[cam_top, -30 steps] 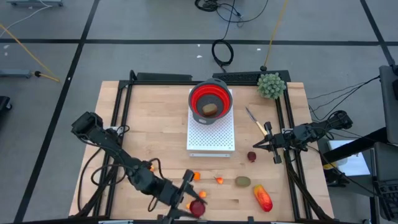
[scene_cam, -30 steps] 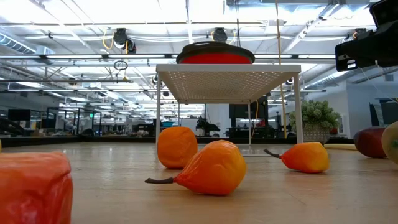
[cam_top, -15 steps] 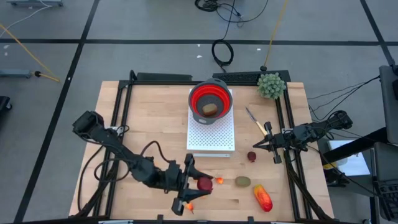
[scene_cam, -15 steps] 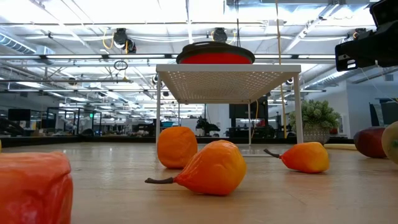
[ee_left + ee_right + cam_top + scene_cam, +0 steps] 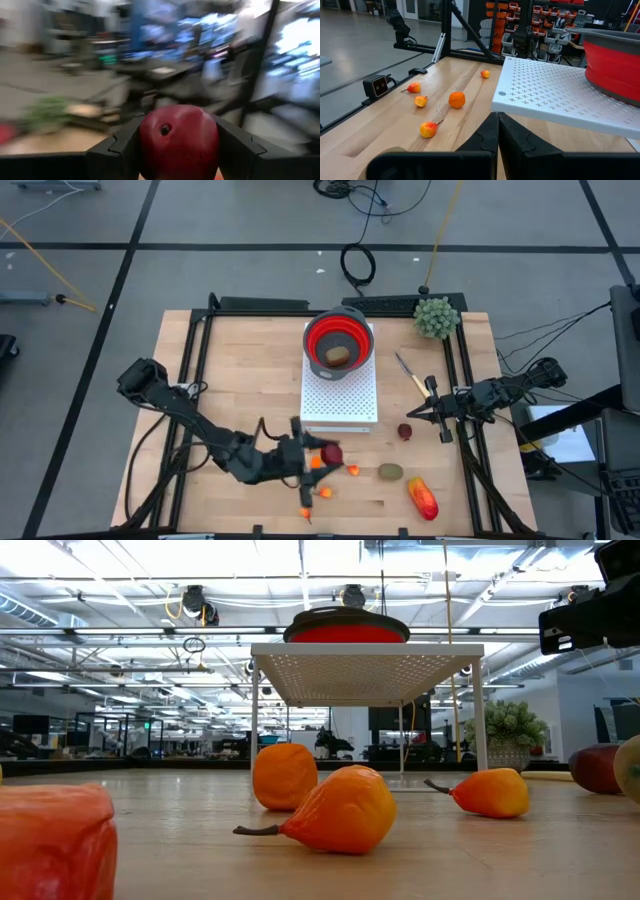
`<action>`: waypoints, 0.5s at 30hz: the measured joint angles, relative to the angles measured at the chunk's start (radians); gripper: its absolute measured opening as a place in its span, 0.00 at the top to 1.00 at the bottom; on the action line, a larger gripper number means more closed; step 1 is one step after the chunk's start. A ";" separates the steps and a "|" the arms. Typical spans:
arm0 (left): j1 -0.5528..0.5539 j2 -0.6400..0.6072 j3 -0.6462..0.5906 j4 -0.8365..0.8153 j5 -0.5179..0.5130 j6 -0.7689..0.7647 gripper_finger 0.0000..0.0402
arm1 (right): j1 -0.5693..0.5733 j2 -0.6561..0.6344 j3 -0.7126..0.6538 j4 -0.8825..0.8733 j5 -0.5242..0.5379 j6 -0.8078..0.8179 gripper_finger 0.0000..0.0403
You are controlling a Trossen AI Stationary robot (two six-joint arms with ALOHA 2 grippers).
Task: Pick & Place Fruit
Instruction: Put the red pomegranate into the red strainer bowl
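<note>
While the left hand (image 5: 318,457) is clenched on a dark-red apple (image 5: 178,139), its two fingers (image 5: 119,150) pressing opposite sides of the round fruit and the stem dimple facing outward, the chief risk I see is a slip: the body is smooth and curved, so a fast swing could roll it out of the grip. Several small orange pieces (image 5: 323,492) lie just beneath and beside this hand on the counter (image 5: 240,370), and a low pass could knock them about. Ahead of the hand stands the white perforated stand (image 5: 340,395) carrying the red bowl (image 5: 339,340), which already holds one brownish piece. If that bowl is the goal, the apple must clear the stand's edge and the bowl's rim; too low a path would bump either, and a release from too high could bounce the fruit out. Well apart, the right hand (image 5: 437,409) waits fully clenched and empty, with another dark-red fruit (image 5: 404,431) near it.
</note>
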 joint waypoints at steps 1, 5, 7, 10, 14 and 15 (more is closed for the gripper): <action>0.000 0.000 0.000 -0.021 -0.059 0.022 0.51 | 0.000 0.000 0.000 0.000 0.000 0.000 1.00; 0.000 0.000 0.000 -0.073 -0.245 0.146 0.54 | 0.000 0.000 0.000 0.000 0.000 0.000 1.00; 0.001 0.000 0.000 -0.082 -0.305 0.217 0.54 | 0.000 0.000 0.000 0.000 0.000 0.000 1.00; 0.009 0.000 0.000 -0.098 -0.356 0.305 0.53 | 0.000 0.000 0.000 0.000 0.000 0.000 1.00; 0.031 0.000 0.000 -0.106 -0.398 0.414 0.50 | 0.000 0.000 0.000 0.000 0.000 0.000 1.00; 0.038 0.000 0.000 -0.111 -0.398 0.437 0.50 | 0.000 0.000 0.000 0.000 0.000 0.000 1.00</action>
